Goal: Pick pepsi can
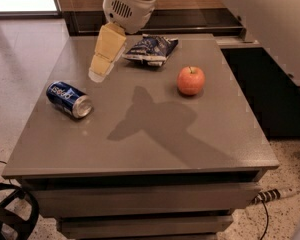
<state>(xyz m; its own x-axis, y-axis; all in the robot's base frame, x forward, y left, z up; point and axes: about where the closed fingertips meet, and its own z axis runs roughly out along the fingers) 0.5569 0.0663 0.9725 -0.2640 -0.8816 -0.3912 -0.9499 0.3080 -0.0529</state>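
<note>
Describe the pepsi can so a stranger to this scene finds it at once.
On the grey table, look near the left edge, below and left of the hanging claw. The pepsi can lies there on its side. It is a dark blue cylinder with a silver end, unlike the round red apple and the flat snack bag.

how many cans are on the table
1: the pepsi can lies sideways at the left of the table; the end effector hovers behind-right of it; none look hidden.

A small dark blue metal pepsi can with white lettering lies on its side near the grey table's left edge, silver end facing front-right. The gripper hangs up and to its right, apart.
</note>
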